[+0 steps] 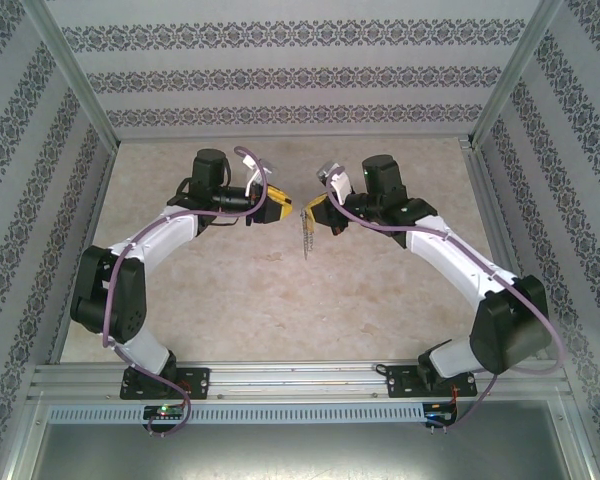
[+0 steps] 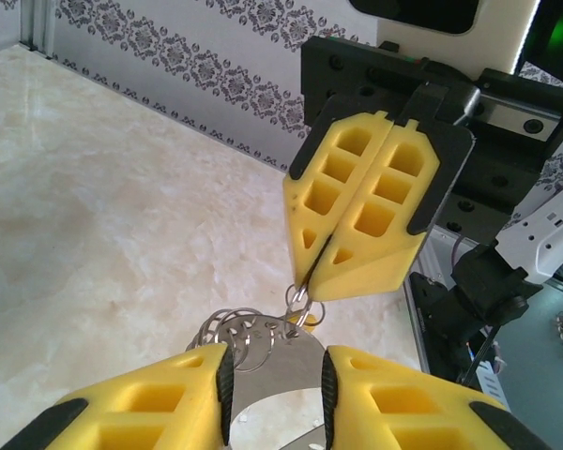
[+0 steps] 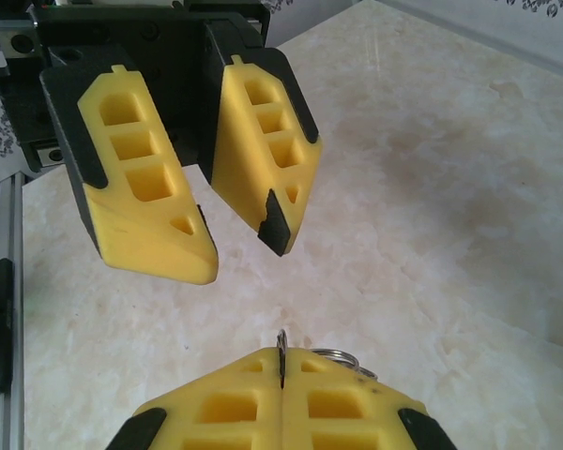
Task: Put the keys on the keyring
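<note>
Two grippers tip to tip, R gripper pinched tight on 1 keyring, loop dangling below w/ a few small wire rings, L gripper narrowly parted, empty, just beside, both above mid table.

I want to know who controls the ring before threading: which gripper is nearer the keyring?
Right. The right gripper is shut on the keyring, pinching its thin edge. The left gripper faces it from the opposite side, jaws apart and not gripping it.
</note>
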